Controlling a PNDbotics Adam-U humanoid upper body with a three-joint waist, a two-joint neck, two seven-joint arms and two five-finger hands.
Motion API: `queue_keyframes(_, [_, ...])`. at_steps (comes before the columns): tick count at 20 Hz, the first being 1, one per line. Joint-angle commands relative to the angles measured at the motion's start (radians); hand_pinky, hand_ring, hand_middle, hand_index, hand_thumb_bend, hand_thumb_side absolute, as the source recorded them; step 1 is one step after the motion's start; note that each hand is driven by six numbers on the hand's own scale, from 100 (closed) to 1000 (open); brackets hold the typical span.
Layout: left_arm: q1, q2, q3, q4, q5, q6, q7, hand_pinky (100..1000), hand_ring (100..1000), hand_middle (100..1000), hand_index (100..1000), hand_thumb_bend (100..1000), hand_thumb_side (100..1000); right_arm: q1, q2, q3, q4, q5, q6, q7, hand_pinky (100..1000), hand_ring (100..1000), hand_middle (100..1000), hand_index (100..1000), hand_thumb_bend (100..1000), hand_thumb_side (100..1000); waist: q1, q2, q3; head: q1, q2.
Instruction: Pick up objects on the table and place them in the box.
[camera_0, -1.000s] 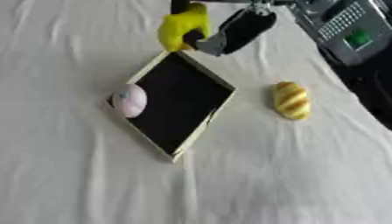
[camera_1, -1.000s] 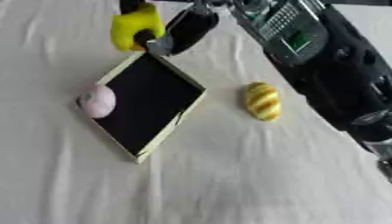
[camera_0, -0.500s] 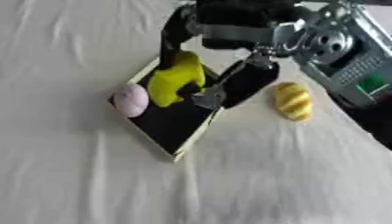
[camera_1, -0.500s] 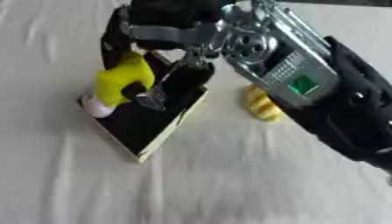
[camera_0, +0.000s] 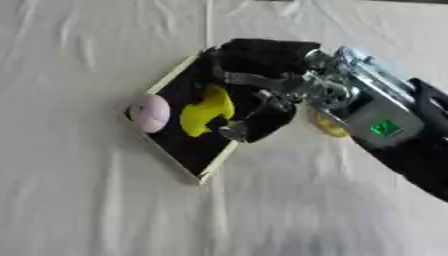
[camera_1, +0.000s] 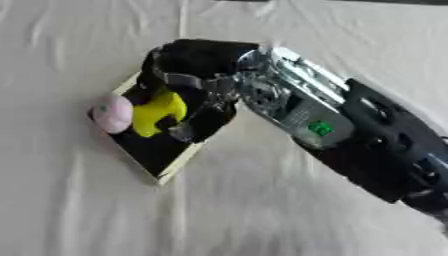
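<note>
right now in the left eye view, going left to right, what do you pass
pink ball → yellow toy over the black box → right robot hand → yellow-brown object, mostly hidden behind the arm

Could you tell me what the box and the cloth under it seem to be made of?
The box looks like stiff cardboard or thin wood: pale straight rim, matte black inside, though which is unclear. The cloth looks like soft off-white fabric, matte, with creases and folds across it.

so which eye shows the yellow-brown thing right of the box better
The left eye view: a yellow-brown object peeks out beside the right hand, right of the box. In the right eye view the arm hides it completely.
</note>
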Motion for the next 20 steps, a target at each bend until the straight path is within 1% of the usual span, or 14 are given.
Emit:
queue_keyframes(1, [-0.010,0.030,0.003,-0.020,-0.009,-0.002,-0.004,863,851,800,943,583,617,-0.001,0.002,0.003,0.030,0.053,-0.024,-0.030,818,719,562,609,100,100,0.011,-0.020,0.002,-0.006,-0.006])
queue_keyframes(2, [-0.010,0.030,0.003,-0.021,-0.009,-0.002,-0.004,863,851,800,943,583,617,0.003,0.006,0.009,0.042,0.059,-0.032,-0.030,824,743,602,656,171,100,0.012,-0.019,0.002,-0.006,-0.006])
queue_keyframes(3, [-0.010,0.029,0.003,-0.022,-0.009,-0.002,-0.004,862,851,800,943,583,618,0.008,0.009,0.016,0.053,0.061,-0.046,-0.021,831,760,640,687,145,100,0.012,-0.019,0.003,-0.007,-0.007])
queue_keyframes(4, [-0.010,0.029,0.002,-0.023,-0.009,-0.002,-0.004,862,851,800,943,583,617,0.012,0.010,0.023,0.063,0.064,-0.064,-0.005,841,792,718,751,176,100,0.013,-0.018,0.003,-0.007,-0.007])
queue_keyframes(5, [-0.009,0.029,0.002,-0.023,-0.010,-0.002,-0.005,862,851,800,943,582,618,0.015,0.010,0.027,0.070,0.069,-0.086,0.016,853,826,771,811,219,100,0.013,-0.018,0.003,-0.007,-0.007])
queue_keyframes(6, [-0.008,0.029,0.002,-0.023,-0.010,-0.002,-0.005,862,851,800,943,582,618,0.016,0.010,0.026,0.075,0.077,-0.107,0.033,879,879,833,882,274,100,0.014,-0.018,0.003,-0.008,-0.006])
queue_keyframes(7, [-0.008,0.029,0.002,-0.023,-0.010,-0.001,-0.005,862,851,800,943,582,618,0.017,0.008,0.023,0.078,0.088,-0.124,0.046,893,900,856,902,282,181,0.014,-0.018,0.002,-0.008,-0.007])
queue_keyframes(8, [-0.007,0.030,0.002,-0.023,-0.010,-0.001,-0.005,862,851,800,943,582,618,0.017,0.007,0.018,0.080,0.100,-0.135,0.052,909,922,877,917,292,266,0.014,-0.018,0.001,-0.008,-0.007])
queue_keyframes(11, [-0.006,0.030,0.000,-0.023,-0.012,0.000,-0.006,862,852,800,943,583,618,0.016,0.001,0.001,0.080,0.136,-0.138,0.049,923,944,902,937,321,344,0.013,-0.019,-0.001,-0.010,-0.005])
queue_keyframes(14, [-0.006,0.031,0.001,-0.024,-0.015,-0.001,-0.006,861,851,799,942,581,618,0.012,-0.009,-0.024,0.063,0.152,-0.123,0.034,921,943,904,937,312,354,0.013,-0.019,-0.003,-0.009,-0.001])
queue_keyframes(16, [-0.007,0.032,0.002,-0.024,-0.014,-0.003,-0.002,861,850,798,942,582,617,0.002,-0.022,-0.045,0.044,0.136,-0.112,0.026,920,940,904,936,286,359,0.013,-0.020,-0.004,-0.008,0.002])
queue_keyframes(18, [-0.007,0.034,0.003,-0.025,-0.014,-0.004,0.000,861,851,799,942,582,617,-0.011,-0.037,-0.073,0.022,0.100,-0.094,0.020,918,936,904,934,253,345,0.013,-0.022,-0.004,-0.007,0.006])
queue_keyframes(20, [-0.007,0.036,0.005,-0.027,-0.014,-0.005,0.002,861,851,799,942,581,616,-0.026,-0.059,-0.113,-0.008,0.043,-0.070,0.010,917,932,902,931,227,324,0.013,-0.024,-0.006,-0.006,0.012])
